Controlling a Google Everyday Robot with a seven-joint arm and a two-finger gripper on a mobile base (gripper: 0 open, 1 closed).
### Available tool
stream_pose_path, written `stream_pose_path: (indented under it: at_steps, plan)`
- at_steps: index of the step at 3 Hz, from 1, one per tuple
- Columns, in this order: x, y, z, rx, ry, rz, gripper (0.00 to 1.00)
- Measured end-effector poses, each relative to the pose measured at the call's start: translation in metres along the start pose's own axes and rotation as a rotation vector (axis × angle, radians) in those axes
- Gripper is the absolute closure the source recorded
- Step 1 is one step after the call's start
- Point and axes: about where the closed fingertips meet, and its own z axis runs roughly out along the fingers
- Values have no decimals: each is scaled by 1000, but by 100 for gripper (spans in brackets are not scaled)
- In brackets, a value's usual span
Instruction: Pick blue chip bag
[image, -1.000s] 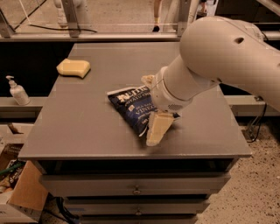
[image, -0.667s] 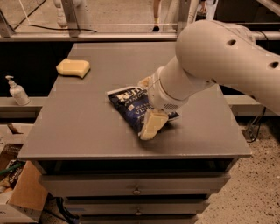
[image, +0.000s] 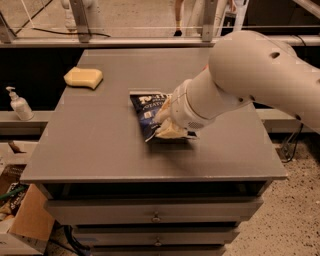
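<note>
The blue chip bag (image: 148, 109) is a crinkly dark navy bag with white lettering. It lies near the middle of the grey table (image: 100, 145). My gripper (image: 166, 123) reaches in from the right on the big white arm (image: 250, 75) and sits over the bag's right, near part. Its cream fingers (image: 171, 132) press on both sides of the bag's crumpled near edge, so the gripper is still closing on the bag. The bag's right part is hidden under the wrist. The bag still touches the table.
A yellow sponge (image: 83, 77) lies at the table's far left. A white pump bottle (image: 18, 104) stands on a low shelf left of the table. Drawers (image: 155, 215) run below the tabletop. A cardboard box (image: 20, 220) sits on the floor at the left.
My gripper has moved left and slightly away from the front edge, further onto the bag. The bag's near right part is now bunched between the fingers.
</note>
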Motion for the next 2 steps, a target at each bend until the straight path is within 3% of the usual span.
stream_pose_path:
  at_steps: [1,2]
  plan:
    - [-3,9,4,8,-71,50,87]
    - [-24,8,-2,34,-183,64,100]
